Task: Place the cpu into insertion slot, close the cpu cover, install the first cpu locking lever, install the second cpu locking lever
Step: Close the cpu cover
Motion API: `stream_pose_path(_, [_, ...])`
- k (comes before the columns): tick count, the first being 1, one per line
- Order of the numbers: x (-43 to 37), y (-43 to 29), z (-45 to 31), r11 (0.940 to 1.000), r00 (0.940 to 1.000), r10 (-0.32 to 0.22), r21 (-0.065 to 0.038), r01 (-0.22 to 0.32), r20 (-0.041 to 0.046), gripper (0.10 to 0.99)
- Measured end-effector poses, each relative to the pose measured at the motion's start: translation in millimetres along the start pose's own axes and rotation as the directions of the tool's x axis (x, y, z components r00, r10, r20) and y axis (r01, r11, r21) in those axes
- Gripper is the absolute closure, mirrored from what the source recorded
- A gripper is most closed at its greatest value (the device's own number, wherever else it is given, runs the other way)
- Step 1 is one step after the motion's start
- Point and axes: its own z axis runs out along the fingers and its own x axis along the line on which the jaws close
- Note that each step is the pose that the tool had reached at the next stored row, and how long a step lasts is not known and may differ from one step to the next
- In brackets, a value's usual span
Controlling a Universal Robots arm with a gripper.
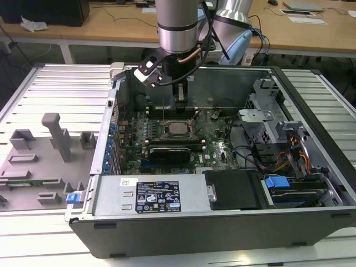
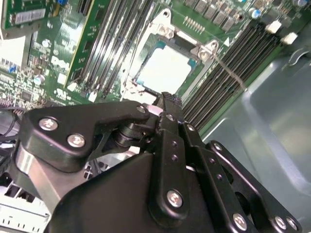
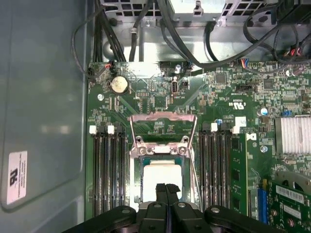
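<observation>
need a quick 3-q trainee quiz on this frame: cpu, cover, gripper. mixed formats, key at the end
1. True or false: the cpu lies in the slot.
2. The cover is: A) closed over the cpu, B) raised open, C) removed.
3. Fill in: the gripper, by the cpu, is ___ (open/shut).
Key: 1 true; 2 B; 3 shut.

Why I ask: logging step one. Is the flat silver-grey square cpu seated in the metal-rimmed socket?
Yes: in the first wrist view the silver-grey square cpu lies inside the silver-rimmed socket.
</observation>
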Motion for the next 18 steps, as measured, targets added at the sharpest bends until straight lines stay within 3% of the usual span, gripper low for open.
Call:
stream_pose_path(5, [-0.7,14.9,1.5,1.0000,1.0000,0.000,0.002,0.000,0.0000,0.980])
stream_pose_path(15, [-0.6,16.2,-2.0,1.0000,1.0000,0.000,0.002,0.000,0.0000,0.980])
stream_pose_path(18, [-2.2,28.2,-0.8,0.9999,1.0000,0.000,0.016,0.000,0.0002,0.980])
